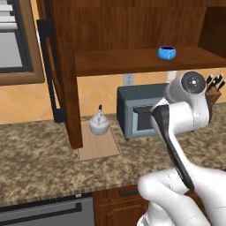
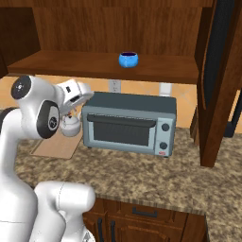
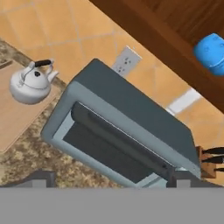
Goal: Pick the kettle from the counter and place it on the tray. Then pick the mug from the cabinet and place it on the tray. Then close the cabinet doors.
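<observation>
The small squat silvery-white kettle [image 1: 99, 124] with its thin dark arched handle stands upright on the flat light tan wooden tray [image 1: 107, 149], toward the tray's back end. The tray lies on the brown-and-tan speckled granite-look tabletop [image 1: 39, 152], just beside the lower end of the open left reddish-brown cabinet door [image 1: 66, 75] and left of the grey-blue toaster oven [image 2: 128, 124]. Kettle and oven stand near each other but apart.

The small bright blue mug [image 2: 128, 59] with a dark inside sits upright on the wooden shelf of the dark reddish-brown wall cabinet [image 2: 108, 28], above the toaster oven. Both cabinet doors are swung open; the right one [image 2: 218, 80] stands edge-on at the right of the right base view.

Gripper [image 3: 110, 181]: jaws spread wide, the two dark fingertips [image 3: 40, 178] far apart at the bottom of the hand view, nothing between them. The hand is raised over the tabletop in front of the toaster oven, below shelf level, touching nothing.

A white wall outlet [image 3: 126, 61] sits on the orange tiled wall behind the oven. A wooden knife block with dark handles [image 1: 214, 88] stands to the right of the oven.
</observation>
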